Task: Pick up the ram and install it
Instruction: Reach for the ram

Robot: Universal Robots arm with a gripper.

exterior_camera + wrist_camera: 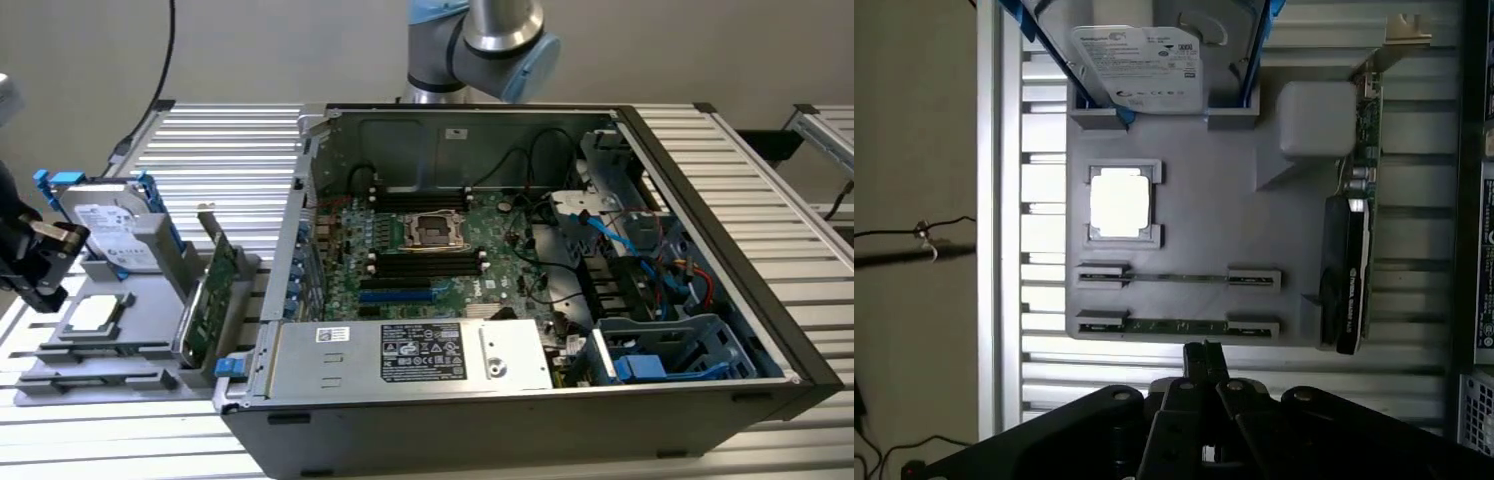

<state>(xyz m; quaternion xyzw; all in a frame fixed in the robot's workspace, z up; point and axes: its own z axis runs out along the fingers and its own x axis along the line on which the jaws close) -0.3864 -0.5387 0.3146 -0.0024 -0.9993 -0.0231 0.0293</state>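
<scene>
While the jaws hover closed and empty, the ram [1179, 326], a thin green strip seen edge-on, lies in the grey tray's [1194, 200] slot nearest them on the bench [1044, 360].

The arm [478, 40] is built from silver-grey cylindrical tube sections joined by rounded joint housings, each housing closed by a light blue cap [537, 62]. The gripper [1204, 350] is matt black throughout. Its narrow fingers [1194, 362] end in a small squared tip. Behind the tip, angular black linkage bars [1104, 425] spread outward to either side of the gripper's centre line. One round, pale pivot pin [1119, 397] is set into each outer bar.
</scene>
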